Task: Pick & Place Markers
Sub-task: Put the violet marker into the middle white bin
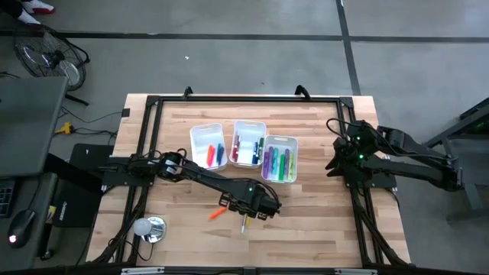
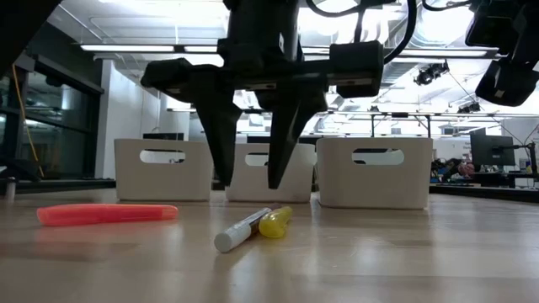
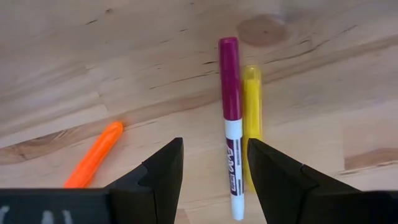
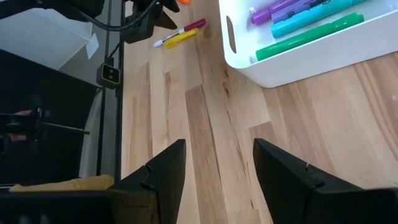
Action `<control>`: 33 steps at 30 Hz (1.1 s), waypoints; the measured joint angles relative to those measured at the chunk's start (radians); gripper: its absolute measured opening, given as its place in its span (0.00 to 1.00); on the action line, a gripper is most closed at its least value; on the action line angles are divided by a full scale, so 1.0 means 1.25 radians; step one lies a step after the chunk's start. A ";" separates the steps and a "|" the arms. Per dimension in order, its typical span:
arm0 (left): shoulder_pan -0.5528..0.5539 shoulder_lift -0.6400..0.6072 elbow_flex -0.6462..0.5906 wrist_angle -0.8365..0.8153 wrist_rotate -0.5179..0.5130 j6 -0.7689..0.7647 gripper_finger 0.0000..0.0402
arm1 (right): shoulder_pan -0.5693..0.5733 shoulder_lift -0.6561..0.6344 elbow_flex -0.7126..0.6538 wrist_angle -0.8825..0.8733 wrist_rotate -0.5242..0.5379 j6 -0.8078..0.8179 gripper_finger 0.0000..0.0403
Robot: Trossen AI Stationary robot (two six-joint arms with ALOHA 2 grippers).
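Three markers lie flat on the table near its front: an orange one (image 1: 218, 214) (image 3: 93, 157) (image 2: 105, 214), a white-barrelled one with a magenta cap (image 3: 231, 118) (image 2: 242, 230), and a yellow one (image 3: 252, 118) (image 2: 275, 222) side by side with it. My left gripper (image 3: 214, 171) (image 1: 256, 205) hangs open just above the table over them, touching nothing. More markers lie in three white bins (image 1: 243, 145). My right gripper (image 4: 217, 168) (image 1: 336, 162) is open, held off at the table's right side.
The three white bins (image 2: 370, 172) stand in a row beyond the loose markers, toward the table's far side. A black frame (image 1: 153, 103) runs around the tabletop. A round silver thing (image 1: 149, 228) sits near the front left corner. Bare wood lies between the markers and the right arm.
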 joint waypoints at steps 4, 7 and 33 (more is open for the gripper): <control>0.000 0.000 0.000 0.001 -0.012 0.011 0.43 | 0.000 0.000 0.000 0.000 0.000 -0.003 0.44; 0.005 0.000 0.000 0.001 -0.024 0.011 0.43 | 0.000 0.000 0.000 0.000 0.000 -0.005 0.44; 0.037 0.000 0.000 -0.011 -0.020 0.052 0.43 | 0.000 0.000 0.000 0.000 0.000 -0.005 0.44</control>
